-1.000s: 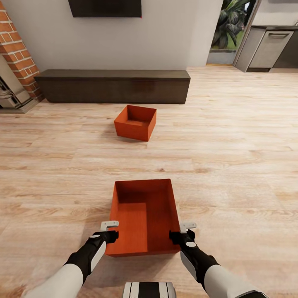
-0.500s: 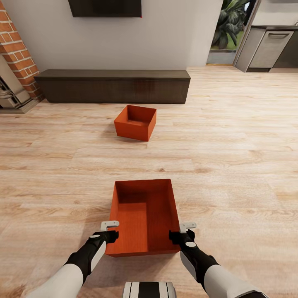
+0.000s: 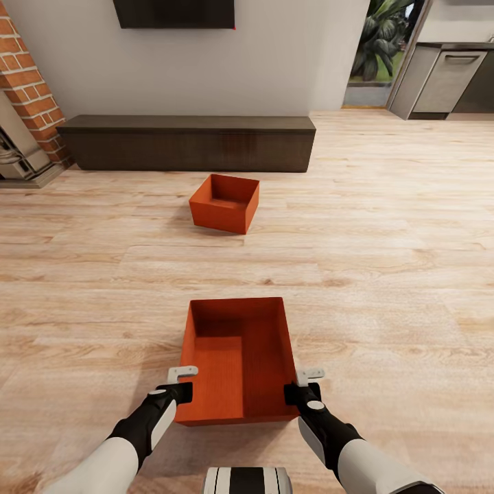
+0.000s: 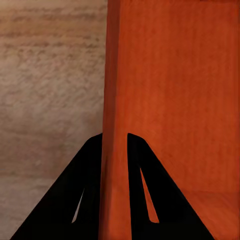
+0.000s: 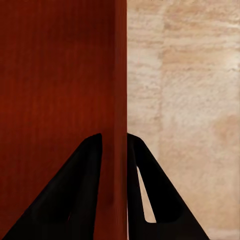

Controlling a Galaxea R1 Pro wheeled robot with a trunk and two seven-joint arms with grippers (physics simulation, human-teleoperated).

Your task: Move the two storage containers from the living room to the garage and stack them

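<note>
Two orange-red storage containers stand on the living room's light wood floor. The near container point(image 3: 237, 357) lies just in front of me, the far one point(image 3: 225, 203) before the dark bench. My left gripper point(image 3: 184, 391) straddles the near container's left wall close to its near corner. My right gripper point(image 3: 295, 391) straddles the right wall opposite. The left wrist view has the black fingers point(image 4: 90, 190) of the left gripper point(image 4: 115, 145) pressed on both sides of the thin wall point(image 4: 175, 90). The right gripper point(image 5: 114, 145) pinches the other wall point(image 5: 55, 75) the same way.
A long dark low bench point(image 3: 185, 143) runs along the white wall under a black TV point(image 3: 173, 12). A brick fireplace point(image 3: 27, 89) stands at the far left. At the far right are a doorway with a plant point(image 3: 381, 48) and a kitchen appliance point(image 3: 449, 79).
Both grippers have closed their fingers onto the near container's walls. The containers and the view have not moved.
</note>
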